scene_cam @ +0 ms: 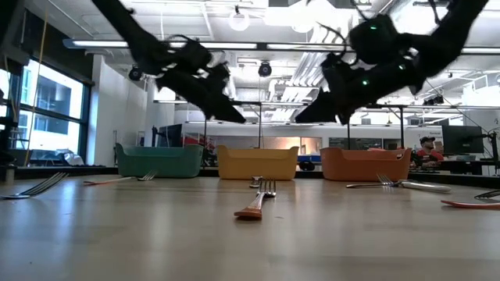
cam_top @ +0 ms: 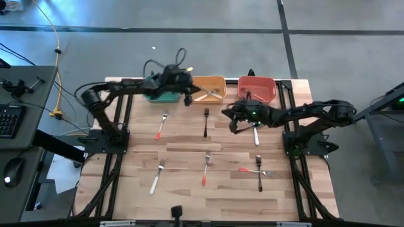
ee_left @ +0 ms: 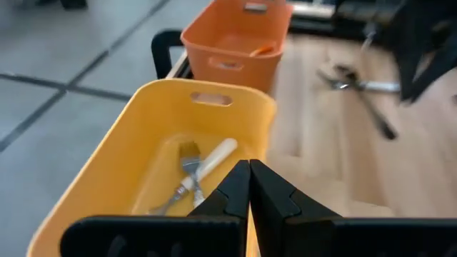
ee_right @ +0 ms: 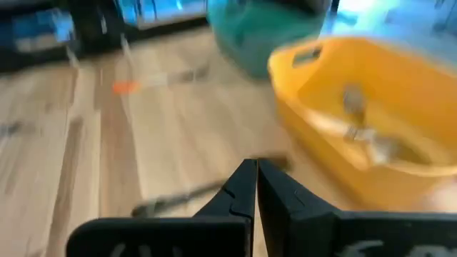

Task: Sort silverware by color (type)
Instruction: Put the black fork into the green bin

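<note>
My left gripper [cam_top: 188, 99] hangs shut and empty over the near left rim of the yellow bin [cam_top: 213, 82]; its wrist view shows a fork and a white-handled piece [ee_left: 202, 170] lying inside. My right gripper [cam_top: 230, 121], shut and empty too, hovers above the table in front of the yellow bin's right end, near a black-handled fork [cam_top: 206, 122] that lies flat on the wood [ee_right: 178, 196]. More silverware lies flat on the table: a red-handled fork [cam_top: 161, 125], a white-handled piece [cam_top: 255, 134], a white-handled fork [cam_top: 157, 176], a red-handled fork [cam_top: 206, 170], and crossed black and red pieces [cam_top: 259, 171].
Three bins stand in a row along the far edge: green [cam_top: 163, 96], yellow, then red. The red bin [ee_left: 235, 36] holds a small red-orange piece [ee_left: 261, 50]. Bare wood lies between the two rows of silverware. Arm bases stand at the table's left and right edges.
</note>
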Action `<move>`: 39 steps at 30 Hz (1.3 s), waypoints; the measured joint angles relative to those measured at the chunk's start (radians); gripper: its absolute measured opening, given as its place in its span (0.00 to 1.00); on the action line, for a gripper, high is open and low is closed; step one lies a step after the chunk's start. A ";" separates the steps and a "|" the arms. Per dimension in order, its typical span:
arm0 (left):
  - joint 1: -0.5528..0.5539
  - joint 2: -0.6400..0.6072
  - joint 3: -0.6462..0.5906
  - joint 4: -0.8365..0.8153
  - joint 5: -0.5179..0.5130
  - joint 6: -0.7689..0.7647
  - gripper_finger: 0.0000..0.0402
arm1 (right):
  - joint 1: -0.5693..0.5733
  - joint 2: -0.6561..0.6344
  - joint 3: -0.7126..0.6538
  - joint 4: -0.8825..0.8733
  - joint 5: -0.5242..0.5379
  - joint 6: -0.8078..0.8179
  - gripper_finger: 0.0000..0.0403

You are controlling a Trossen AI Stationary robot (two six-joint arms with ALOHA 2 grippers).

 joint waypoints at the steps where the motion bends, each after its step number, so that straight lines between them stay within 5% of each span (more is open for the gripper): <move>1: -0.005 -0.035 -0.047 0.038 -0.001 -0.017 0.00 | 0.012 0.000 0.032 -0.085 0.003 0.011 0.00; 10: -0.068 -0.264 -0.390 0.378 -0.003 -0.116 0.00 | 0.151 0.000 0.297 -0.842 0.003 0.125 0.02; 18: -0.115 -0.290 -0.518 0.472 -0.004 -0.125 0.00 | 0.193 0.000 0.400 -1.354 0.156 0.156 0.20; 24: -0.134 -0.290 -0.523 0.496 -0.004 -0.122 0.00 | 0.076 0.000 0.335 -1.333 0.055 -0.053 0.30; 39: -0.136 -0.290 -0.523 0.493 -0.004 -0.123 0.00 | -0.109 0.090 0.234 -1.184 -0.039 -0.320 0.31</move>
